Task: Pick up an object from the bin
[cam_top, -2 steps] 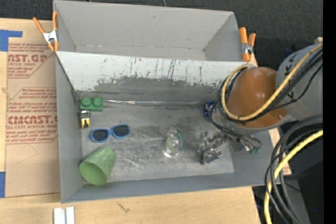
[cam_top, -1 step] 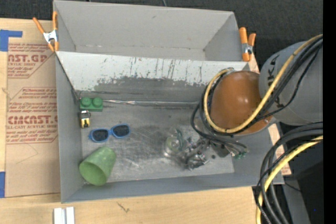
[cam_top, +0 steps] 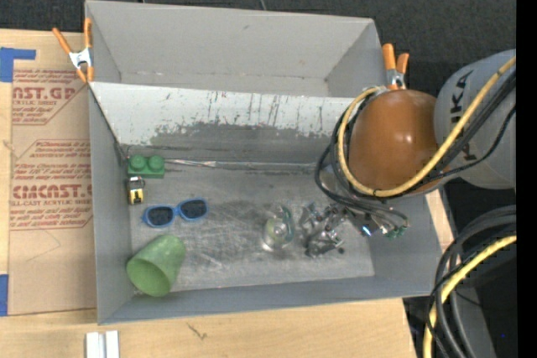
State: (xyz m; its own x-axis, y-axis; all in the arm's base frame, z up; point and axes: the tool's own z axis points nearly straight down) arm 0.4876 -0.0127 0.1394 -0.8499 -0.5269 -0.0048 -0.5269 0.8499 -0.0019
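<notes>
Lying right of centre on the floor of the bin point(cam_top: 226, 54), a small clear rounded thing point(cam_top: 275, 232) glints just left of the gripper point(cam_top: 323, 236), whose opening cannot be told. The near wall is close; bare floor stretches left toward blue sunglasses point(cam_top: 174, 213) and a green cup point(cam_top: 157, 266).

Light even and diffuse, from above. Back wall of bin point(cam_top: 226, 54) brightest, pale grey, no hard shadow; left wall darker. Floor mid-grey, dull sheen on scuffed streaks near back edge. Soft broad highlight on top of orange cover point(cam_top: 393, 138), underside dark, shade beneath it on floor at right. Small glints on clear glassy thing point(cam_top: 275, 232). Faint soft shadow beside green cup point(cam_top: 157, 266).
</notes>
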